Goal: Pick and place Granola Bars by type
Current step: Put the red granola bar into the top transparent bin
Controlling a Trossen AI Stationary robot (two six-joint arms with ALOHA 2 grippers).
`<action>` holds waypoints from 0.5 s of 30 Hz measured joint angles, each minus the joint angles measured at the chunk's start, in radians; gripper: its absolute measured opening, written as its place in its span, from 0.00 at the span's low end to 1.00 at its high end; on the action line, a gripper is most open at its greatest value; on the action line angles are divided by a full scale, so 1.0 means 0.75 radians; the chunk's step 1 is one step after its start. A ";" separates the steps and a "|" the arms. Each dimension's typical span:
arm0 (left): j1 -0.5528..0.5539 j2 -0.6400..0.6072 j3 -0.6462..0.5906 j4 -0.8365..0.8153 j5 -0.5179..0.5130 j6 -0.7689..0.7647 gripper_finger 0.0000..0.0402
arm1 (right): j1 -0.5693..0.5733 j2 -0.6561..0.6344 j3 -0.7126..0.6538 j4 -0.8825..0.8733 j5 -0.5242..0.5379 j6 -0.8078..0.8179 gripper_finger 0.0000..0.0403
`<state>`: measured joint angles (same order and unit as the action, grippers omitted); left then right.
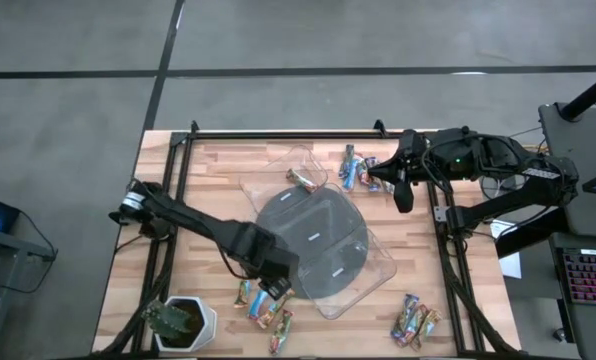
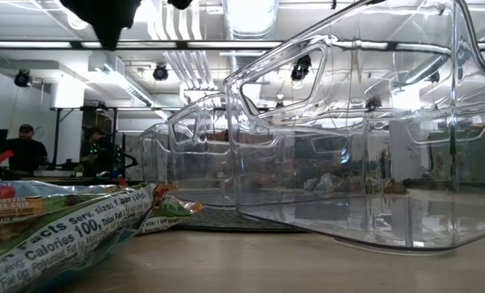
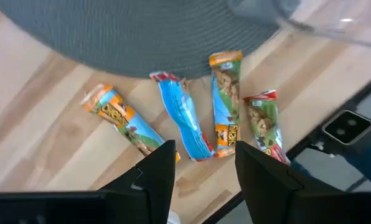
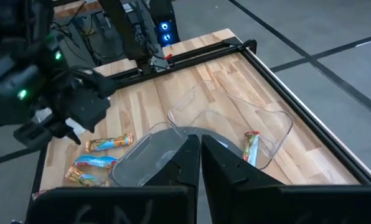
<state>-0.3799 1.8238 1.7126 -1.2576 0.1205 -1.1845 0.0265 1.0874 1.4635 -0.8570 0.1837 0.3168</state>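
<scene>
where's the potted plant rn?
High view: the potted plant stands at the table's near-left corner, left of the loose granola bars under the open left gripper.

Granola Bars [image 1: 268, 306] about twelve; clear trays [image 1: 350, 262] three; grey disc [image 1: 296, 228] one; plant [image 1: 176, 322] one.

In the low view, the nearest bar wrapper [image 2: 55, 228] carries readable dark print: "Calories 100", "Total Fat" and "Serv. size 1 bar", with part of the word "Facts" before it. A line of smaller print on the same wrapper is too small to read. Print on the bars in the other views is too small to read.
</scene>
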 joint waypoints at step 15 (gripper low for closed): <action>-0.157 0.043 -0.123 0.181 -0.214 -0.297 0.37 | 0.000 0.001 -0.002 0.001 0.003 0.008 0.02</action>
<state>-0.4976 1.8561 1.6205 -1.1220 -0.0401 -1.4072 0.0265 1.0882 1.4623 -0.8566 0.1858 0.3227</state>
